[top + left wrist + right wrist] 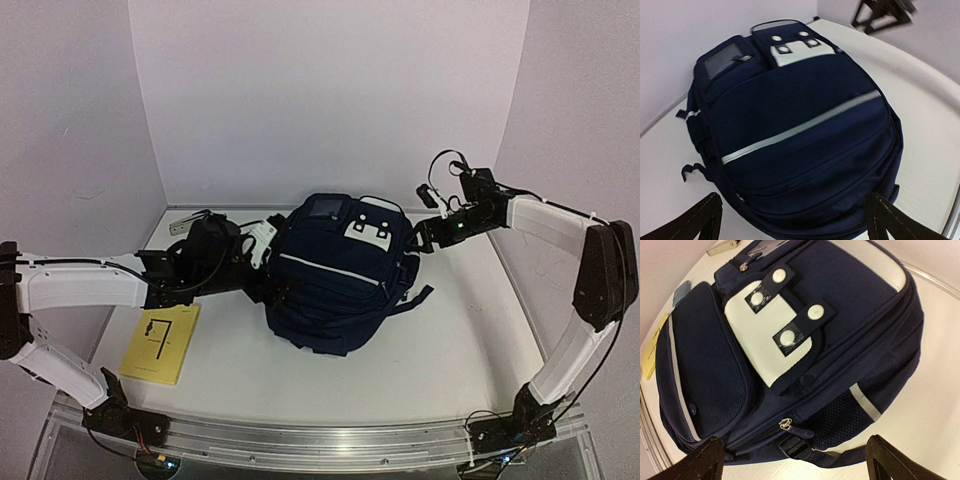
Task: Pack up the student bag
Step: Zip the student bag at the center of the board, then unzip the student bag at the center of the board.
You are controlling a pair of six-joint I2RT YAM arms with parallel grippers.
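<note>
The student bag [335, 270] lies flat in the middle of the table, dark navy with a pale stripe [800, 127] across its front pocket and a white patch [767, 335] near its top. My left gripper [263, 263] is at the bag's left side and stands open, its black fingertips [700, 220] spread wide just short of the fabric. My right gripper [425, 235] is at the bag's upper right corner, also open and holding nothing. Between its fingers [900, 460] I see a metal zip pull [785, 424] and a black strap buckle [796, 446].
A yellow booklet [162, 342] lies on the table near the left arm. A small grey metal item [185, 222] sits by the back wall on the left. White walls close the table on three sides, and a metal rail [320, 440] runs along the near edge.
</note>
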